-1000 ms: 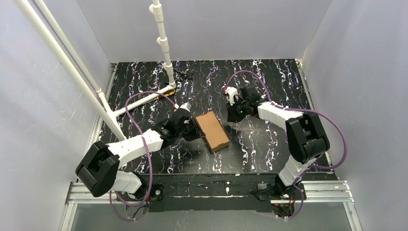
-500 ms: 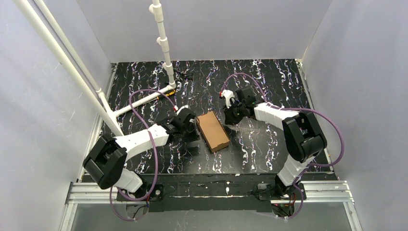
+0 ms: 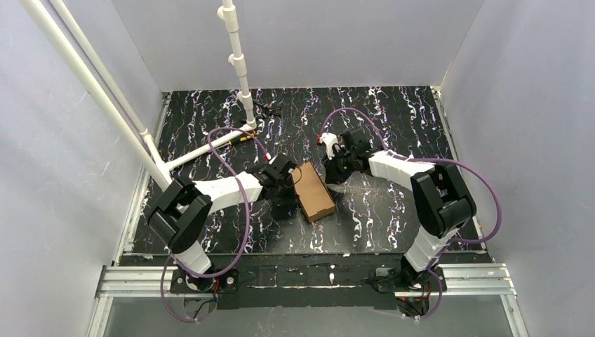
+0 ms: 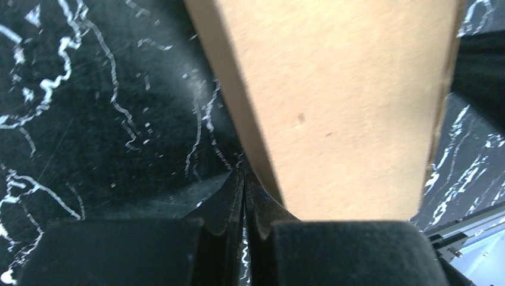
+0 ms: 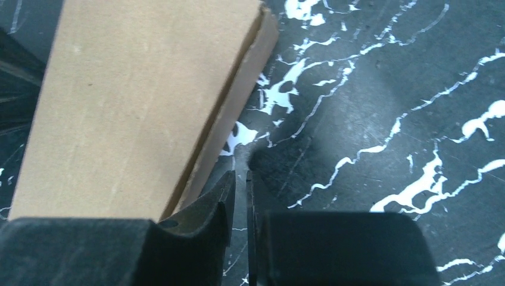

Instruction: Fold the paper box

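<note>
Left wrist: paper box (image 4: pixel 345 101) just beside tool (image 4: pixel 244 185)

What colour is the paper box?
The paper box is plain brown, unprinted; clearest in the left wrist view.

One paper box (image 3: pixel 313 191), two hands (image 3: pixel 292 182) (image 3: pixel 329 170)

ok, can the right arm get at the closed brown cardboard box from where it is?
Likely yes. The right gripper, jaws shut, sits right beside the brown cardboard box with nothing between; the left gripper is at its opposite side.
</note>
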Robot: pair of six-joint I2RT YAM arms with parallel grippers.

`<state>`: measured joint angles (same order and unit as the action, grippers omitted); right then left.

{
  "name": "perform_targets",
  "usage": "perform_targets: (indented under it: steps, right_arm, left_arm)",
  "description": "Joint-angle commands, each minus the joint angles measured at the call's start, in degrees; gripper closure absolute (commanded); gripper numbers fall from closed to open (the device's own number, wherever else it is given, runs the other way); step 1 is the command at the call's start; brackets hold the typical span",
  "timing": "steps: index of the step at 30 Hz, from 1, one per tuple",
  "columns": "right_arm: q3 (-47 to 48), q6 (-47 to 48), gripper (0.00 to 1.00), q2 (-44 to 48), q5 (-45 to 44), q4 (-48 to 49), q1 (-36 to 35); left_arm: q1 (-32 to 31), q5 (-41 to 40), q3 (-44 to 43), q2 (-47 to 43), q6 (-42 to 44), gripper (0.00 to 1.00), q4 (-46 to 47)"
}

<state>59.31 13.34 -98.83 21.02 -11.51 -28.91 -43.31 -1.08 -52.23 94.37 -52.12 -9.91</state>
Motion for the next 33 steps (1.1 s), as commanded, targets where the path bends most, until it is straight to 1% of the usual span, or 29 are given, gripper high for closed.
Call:
perform_targets:
  steps: [1,6,12,14,18,21,24,26,29,30,33]
  right_arm:
    - [1.17,-0.29,0.80,3.59,5.07,-0.02,-1.10]
    - [1.55,-1.18,0.80,4.29,7.90,-0.47,-1.44]
    - [2.54,-0.85,0.80,8.03,6.88,-1.05,-1.42]
    - [2.84,-0.70,0.80,9.26,6.31,-1.36,-1.42]
    - [5.61,0.45,0.80,10.05,4.52,-3.50,-1.42]
    - [9.28,0.90,0.80,8.93,4.63,-6.17,-1.48]
    - [12.73,1.17,0.80,6.21,4.99,-8.69,-2.86]
    - [14.80,1.77,0.80,4.33,3.84,-9.98,-6.12]
    - [17.56,1.60,0.81,-0.02,3.96,-11.75,-10.52]
    - [18.81,1.38,0.81,-1.78,4.53,-12.61,-11.53]
    - [23.89,2.63,0.82,-5.06,5.29,-17.11,-12.50]
  left_arm:
    - [-0.21,0.19,-4.45,1.08,1.47,1.00,0.38]
    - [-0.20,0.85,-8.02,3.57,2.40,1.00,-0.59]
    - [-0.16,1.08,-13.23,6.52,4.23,1.00,-1.79]
    - [-0.04,3.39,-15.69,8.02,4.75,1.00,-2.03]
    - [0.06,5.79,-21.19,10.94,5.55,1.00,-2.34]
    - [0.83,5.26,-23.68,13.05,6.18,1.00,-5.62]
    - [3.05,2.60,-21.79,12.50,6.28,1.00,-8.71]
    - [4.93,1.93,-18.79,11.10,6.64,1.00,-9.41]
    - [6.95,1.87,-13.22,7.29,7.44,1.00,-8.91]
    - [7.20,0.42,-11.26,5.72,7.78,1.00,-8.94]
    - [7.52,-1.04,-5.96,0.21,8.69,1.00,-8.37]
